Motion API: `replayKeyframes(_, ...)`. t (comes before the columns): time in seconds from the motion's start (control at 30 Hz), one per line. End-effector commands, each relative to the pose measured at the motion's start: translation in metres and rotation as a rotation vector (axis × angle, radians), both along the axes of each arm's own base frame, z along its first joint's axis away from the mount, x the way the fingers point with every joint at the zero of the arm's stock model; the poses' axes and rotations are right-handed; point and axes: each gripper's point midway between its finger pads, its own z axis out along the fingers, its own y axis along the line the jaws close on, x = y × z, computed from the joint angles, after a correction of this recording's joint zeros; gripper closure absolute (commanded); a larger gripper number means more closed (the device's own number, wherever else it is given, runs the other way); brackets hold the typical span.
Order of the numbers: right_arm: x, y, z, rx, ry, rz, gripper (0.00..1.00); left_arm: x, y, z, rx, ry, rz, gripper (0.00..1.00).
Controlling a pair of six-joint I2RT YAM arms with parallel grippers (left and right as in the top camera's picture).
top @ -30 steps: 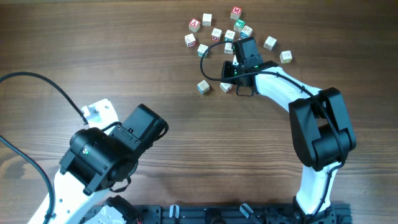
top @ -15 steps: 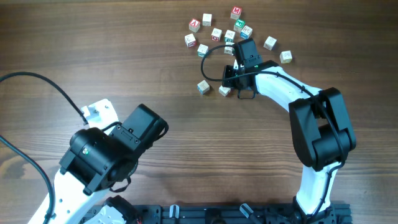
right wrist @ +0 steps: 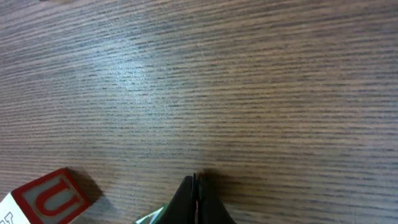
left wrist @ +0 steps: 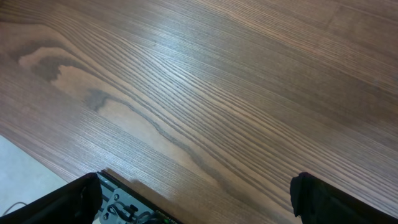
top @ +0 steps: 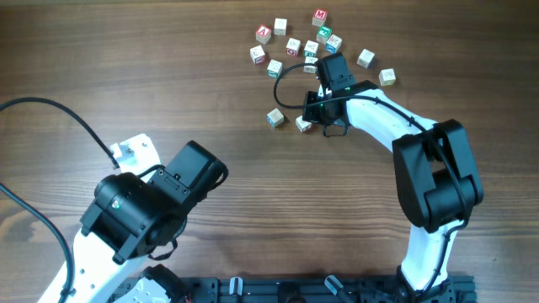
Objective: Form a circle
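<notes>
Beside closed right fingers — cube slid slightly nearer | left fingers unmoved

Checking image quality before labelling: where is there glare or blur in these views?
Left wrist: pale sheen on the table, fingers dark and soft at the bottom corners. Right wrist: glare patch upper left, U cube slightly soft. Overhead: even, sharp.

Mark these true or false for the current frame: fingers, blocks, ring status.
1. The right fingers are shut with nothing between them. True.
2. The left fingers are closed on a block. False: they stand open over the bare table, with no block near them.
3. The blocks form a closed ring. False: they lie in a loose scatter, with no ring.
4. A block with a red U lies close to the right fingers. True.
</notes>
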Motion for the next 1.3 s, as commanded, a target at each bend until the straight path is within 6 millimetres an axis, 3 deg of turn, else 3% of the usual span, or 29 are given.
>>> replayKeyframes(0.0, 0.004, 0.003, 0.014, 0.001, -0.027, -0.008, 0.95, 0.0, 0.001, 0.0, -0.002, -0.009, 0.011, 0.0)
replayKeyframes(0.73, 0.0, 0.035, 0.021, 0.091, -0.044, 0.07, 0.96, 0.0, 0.001, 0.0, -0.002, -0.009, 0.011, 0.0)
replayKeyframes(0.93, 0.013, 0.02, 0.021, 0.027, -0.085, -0.031, 0.95, 0.0, 0.001, 0.0, -0.001, -0.009, 0.011, 0.0)
replayKeyframes(1.07, 0.025, 0.034, 0.034, 0.087, -0.153, 0.014, 0.95, 0.0, 0.001, 0.0, -0.002, -0.009, 0.011, 0.0)
replayKeyframes(1.27, 0.019, 0.06, 0.057, 0.127, -0.212, 0.137, 0.95, 0.0, 0.001, 0.0, -0.002, -0.009, 0.011, 0.0)
